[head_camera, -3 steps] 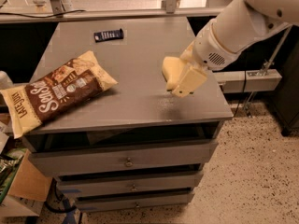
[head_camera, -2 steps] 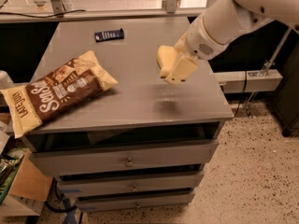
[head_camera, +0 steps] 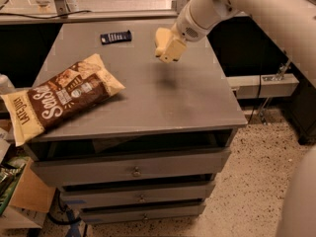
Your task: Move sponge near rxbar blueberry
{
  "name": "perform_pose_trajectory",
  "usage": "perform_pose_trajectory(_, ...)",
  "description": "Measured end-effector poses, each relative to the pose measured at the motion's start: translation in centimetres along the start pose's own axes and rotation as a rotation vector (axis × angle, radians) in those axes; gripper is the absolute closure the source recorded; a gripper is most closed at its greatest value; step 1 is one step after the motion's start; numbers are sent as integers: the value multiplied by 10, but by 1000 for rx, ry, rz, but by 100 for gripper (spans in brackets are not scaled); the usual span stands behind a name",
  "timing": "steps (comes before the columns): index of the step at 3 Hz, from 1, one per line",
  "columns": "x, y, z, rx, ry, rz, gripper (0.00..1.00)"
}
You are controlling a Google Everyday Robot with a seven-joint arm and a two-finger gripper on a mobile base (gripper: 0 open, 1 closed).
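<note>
Tool [head_camera: 168,47], clenched on the sponge [head_camera: 160,35], has carried it from right-centre to upper centre of the frame, clear above the table [head_camera: 163,107], nearing the dark bar [head_camera: 116,36] at upper left; not yet set down.

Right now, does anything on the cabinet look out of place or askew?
Only the chip bag: it lies askew, its left end overhanging the edge of the cabinet top. The gripper holds the sponge in the air, right of the rxbar blueberry.
</note>
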State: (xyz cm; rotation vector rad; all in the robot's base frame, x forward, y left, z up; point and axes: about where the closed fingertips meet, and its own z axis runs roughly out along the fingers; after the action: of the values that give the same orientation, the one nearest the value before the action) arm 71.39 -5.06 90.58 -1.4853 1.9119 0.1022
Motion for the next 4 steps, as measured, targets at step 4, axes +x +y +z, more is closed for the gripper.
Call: perform_pose_trajectory(4, -66, -49, 118, -7, -60, 133, 100)
